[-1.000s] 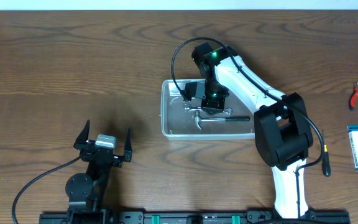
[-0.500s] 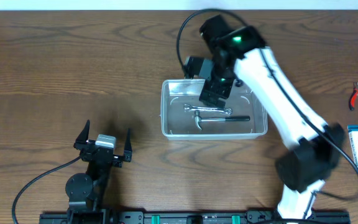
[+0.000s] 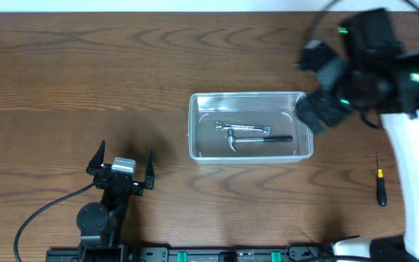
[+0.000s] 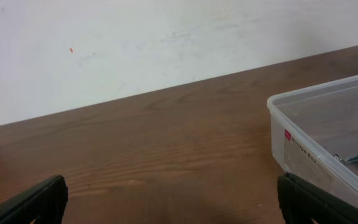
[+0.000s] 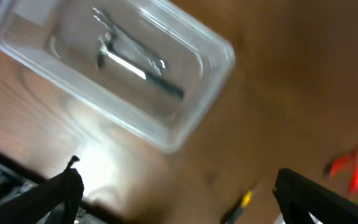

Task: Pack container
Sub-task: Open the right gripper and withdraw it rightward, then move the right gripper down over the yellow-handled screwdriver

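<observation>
overhead: one container (image 3: 193, 127), one hammer (image 3: 260, 139), one wrench (image 3: 243, 129), one screwdriver (image 3: 380, 188).

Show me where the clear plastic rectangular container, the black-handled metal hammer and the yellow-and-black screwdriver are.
clear plastic container (image 3: 192, 131), overhead view, left wall.
black-handled hammer (image 3: 262, 138), overhead view, metal shaft.
yellow-and-black screwdriver (image 3: 380, 191), overhead view, handle.
</observation>
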Motion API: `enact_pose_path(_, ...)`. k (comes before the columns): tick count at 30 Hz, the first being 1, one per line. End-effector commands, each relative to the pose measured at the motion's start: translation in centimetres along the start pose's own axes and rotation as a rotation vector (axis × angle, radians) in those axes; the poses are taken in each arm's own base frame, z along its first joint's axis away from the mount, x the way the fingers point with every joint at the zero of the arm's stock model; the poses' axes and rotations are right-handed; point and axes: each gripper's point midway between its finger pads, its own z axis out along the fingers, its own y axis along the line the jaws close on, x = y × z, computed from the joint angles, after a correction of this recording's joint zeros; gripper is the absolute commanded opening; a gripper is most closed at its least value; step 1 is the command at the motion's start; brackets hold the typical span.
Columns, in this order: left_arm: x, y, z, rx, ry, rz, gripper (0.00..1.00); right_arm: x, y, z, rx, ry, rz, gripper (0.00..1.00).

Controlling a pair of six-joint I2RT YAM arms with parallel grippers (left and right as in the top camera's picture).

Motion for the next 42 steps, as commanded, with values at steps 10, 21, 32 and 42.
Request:
enact_pose_path(10, 1.6, -0.2, 0.1, 0.007, 0.044, -0.013, 0.98, 9.5, -4.5, -1.4, 0.088, 0.072, 0.439, 0.99)
enact_pose_path(21, 1.6, -0.2, 0.1, 0.007, 0.044, -0.013, 0.98, 12.5, -7.3, 6.1, 0.075, 0.096, 0.53, 0.99)
enact_pose_path(32, 1.6, -0.2, 0.1, 0.007, 0.044, -0.013, 0.98, 13.2, -9.4, 7.6, 0.153, 0.137, 0.5, 0.99)
enact_pose_path(42, 1.6, -0.2, 0.1, 0.007, 0.044, -0.013, 0.98, 15.1, -10.0, 10.2, 0.112, 0.283, 0.42, 0.99)
